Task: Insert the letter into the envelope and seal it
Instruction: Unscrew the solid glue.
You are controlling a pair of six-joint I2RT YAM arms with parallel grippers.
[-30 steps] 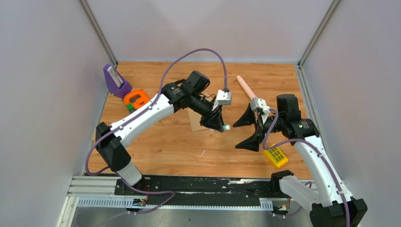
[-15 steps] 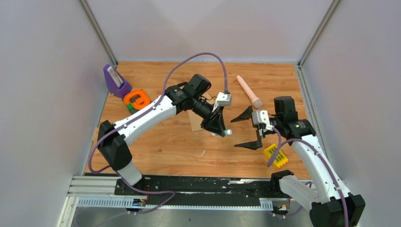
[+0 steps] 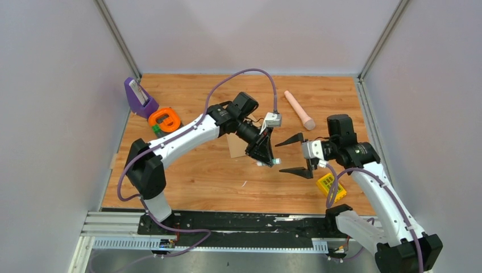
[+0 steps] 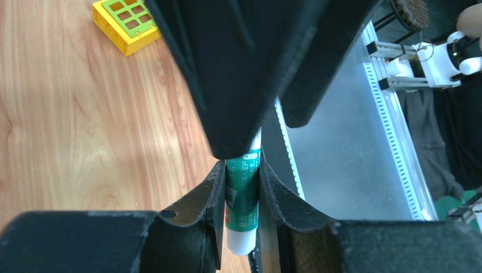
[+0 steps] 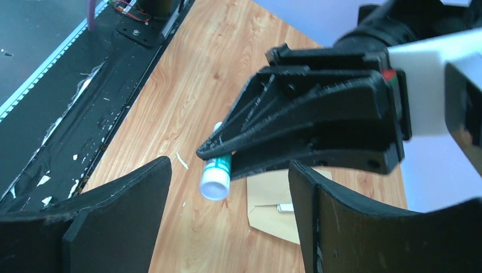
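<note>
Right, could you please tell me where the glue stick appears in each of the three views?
Top external: the glue stick is just right of centre, at the tip of the left fingers.
Left wrist: lower centre, upright in the picture, clamped between those fingers.
Right wrist: centre left, white end toward the camera, under the same fingers.
Shared landmark: the left fingers gripping it.

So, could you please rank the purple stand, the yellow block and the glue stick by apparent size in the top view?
1. purple stand
2. yellow block
3. glue stick, only its ends show on either side of the left gripper's fingers
</note>
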